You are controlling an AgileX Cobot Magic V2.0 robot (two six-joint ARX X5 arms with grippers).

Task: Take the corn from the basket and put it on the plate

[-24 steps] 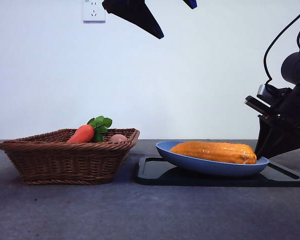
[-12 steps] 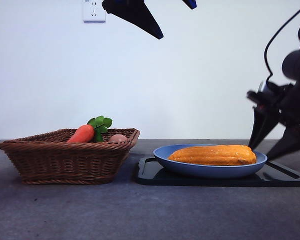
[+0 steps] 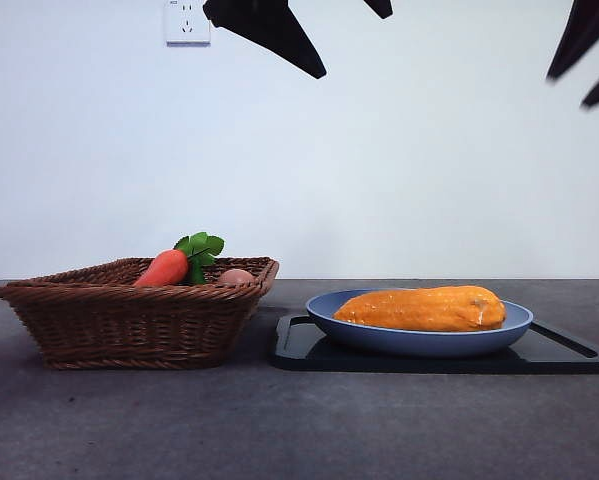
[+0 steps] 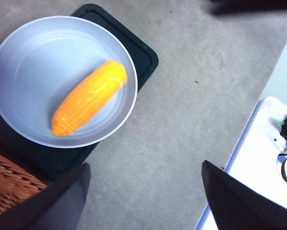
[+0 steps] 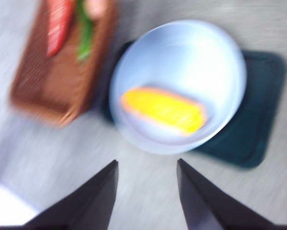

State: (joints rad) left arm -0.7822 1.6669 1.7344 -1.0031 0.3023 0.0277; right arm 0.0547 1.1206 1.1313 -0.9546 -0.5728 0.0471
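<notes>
Lying in the plate (image 3: 419,338): the corn (image 3: 420,309). Sitting in the basket (image 3: 129,320): a carrot (image 3: 161,268). Hanging high, both jaws spread: left gripper (image 4: 145,191), right gripper (image 5: 147,191).

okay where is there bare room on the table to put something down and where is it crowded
Bare tabletop runs along the near edge in front of the basket and the black tray. Crowded spots: the plate, partly filled by the corn; the basket's end holding the carrot; the narrow gap between basket and tray.
</notes>
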